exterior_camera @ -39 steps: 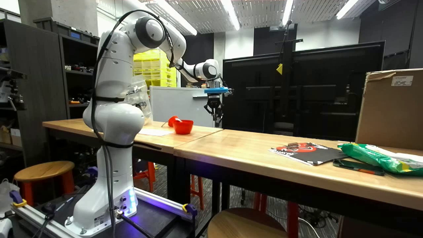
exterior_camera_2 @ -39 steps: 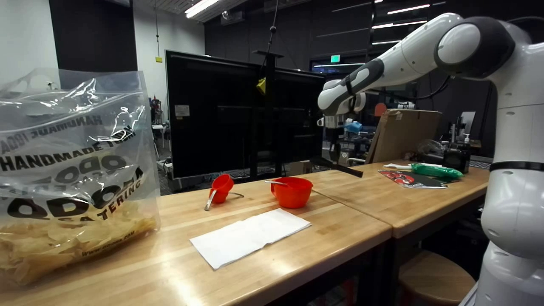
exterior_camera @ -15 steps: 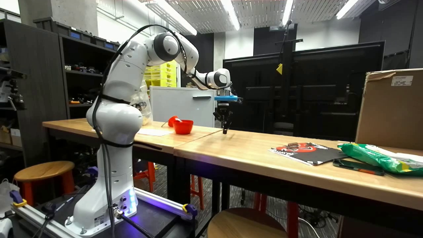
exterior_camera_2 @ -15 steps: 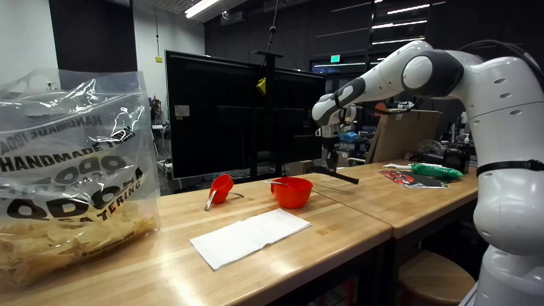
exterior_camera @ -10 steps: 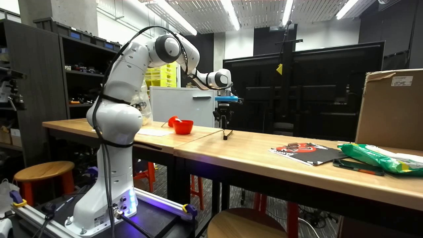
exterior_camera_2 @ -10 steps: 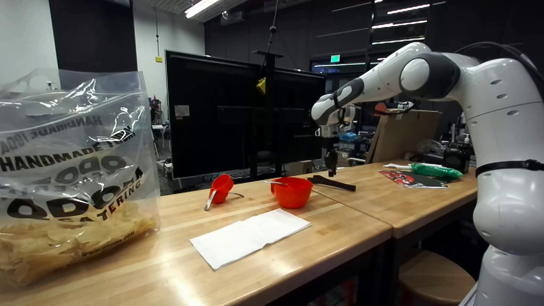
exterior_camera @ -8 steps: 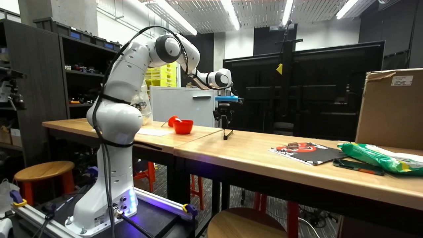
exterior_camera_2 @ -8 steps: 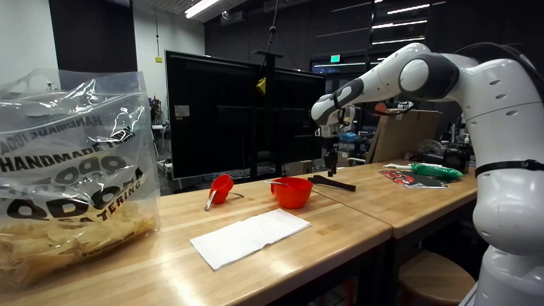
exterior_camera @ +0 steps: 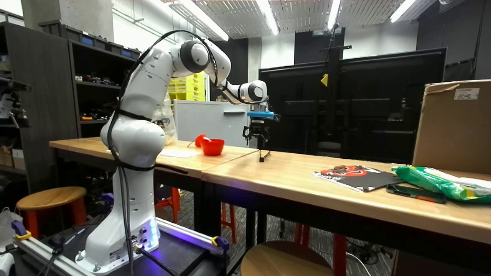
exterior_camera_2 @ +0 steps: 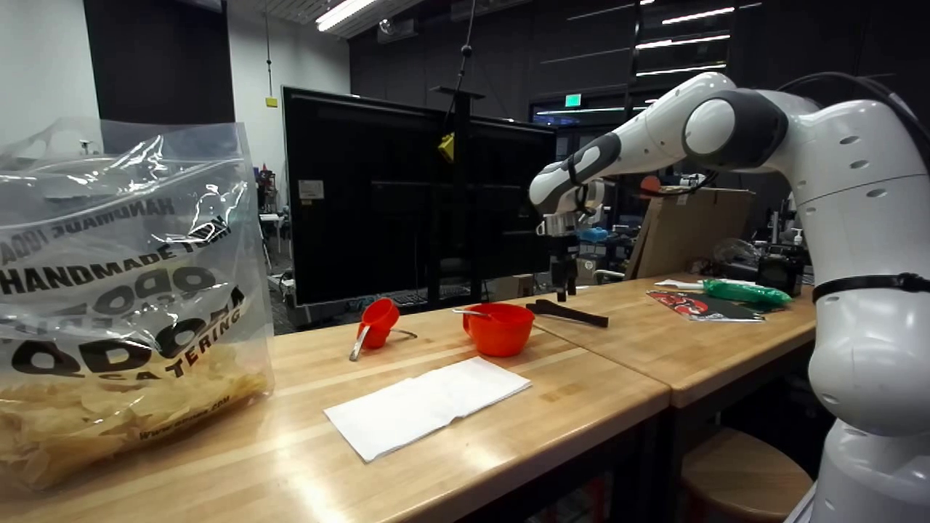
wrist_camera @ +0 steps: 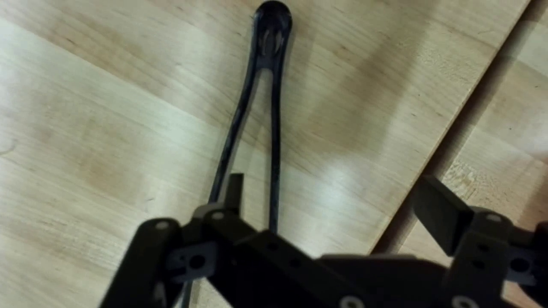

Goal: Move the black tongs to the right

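The black tongs lie flat on the wooden table in both exterior views, just right of the red bowl in one of them. In the wrist view the tongs point their joined end away, with two thin arms spreading toward me; my gripper's black links hide part of them. My gripper stands wide open above the table with nothing held. One of its fingers overlaps the gap between the tongs' arms; whether it touches them I cannot tell. In an exterior view the gripper hangs above the tongs, pointing down.
A red bowl and a red cup stand beside a white napkin and a chip bag. A seam splits the tables. A dark magazine, a green package and a dark flat object lie farther along.
The gripper came down with the tongs, then let go of them; they dropped onto the table. Its fingers have since spread wide, and the arm has shifted slightly.
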`<state>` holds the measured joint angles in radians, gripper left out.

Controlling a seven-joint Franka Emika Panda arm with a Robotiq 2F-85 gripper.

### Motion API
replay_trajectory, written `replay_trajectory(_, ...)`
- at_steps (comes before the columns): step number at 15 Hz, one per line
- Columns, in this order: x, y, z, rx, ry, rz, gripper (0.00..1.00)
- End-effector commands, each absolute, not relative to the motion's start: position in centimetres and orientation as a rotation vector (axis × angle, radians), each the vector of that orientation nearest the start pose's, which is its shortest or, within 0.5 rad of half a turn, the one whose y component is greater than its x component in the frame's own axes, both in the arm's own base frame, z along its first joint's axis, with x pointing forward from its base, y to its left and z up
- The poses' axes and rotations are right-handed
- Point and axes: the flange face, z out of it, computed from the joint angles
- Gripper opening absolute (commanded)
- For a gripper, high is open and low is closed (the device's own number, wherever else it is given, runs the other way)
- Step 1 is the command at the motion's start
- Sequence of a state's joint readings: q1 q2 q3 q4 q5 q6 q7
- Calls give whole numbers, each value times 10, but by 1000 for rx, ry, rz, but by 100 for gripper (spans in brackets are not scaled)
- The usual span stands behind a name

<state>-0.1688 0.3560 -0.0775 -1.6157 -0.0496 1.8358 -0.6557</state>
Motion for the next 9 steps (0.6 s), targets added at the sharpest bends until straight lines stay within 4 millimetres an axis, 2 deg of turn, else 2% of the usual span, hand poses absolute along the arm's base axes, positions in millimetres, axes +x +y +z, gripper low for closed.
replay_trajectory(1,598,-131,431,-3081,-632,257,100)
replay_trajectory(6,553,-97,455,-3115,-611,224,100)
replay_trajectory(9,516,-78,457,-3115,-645,221,100)
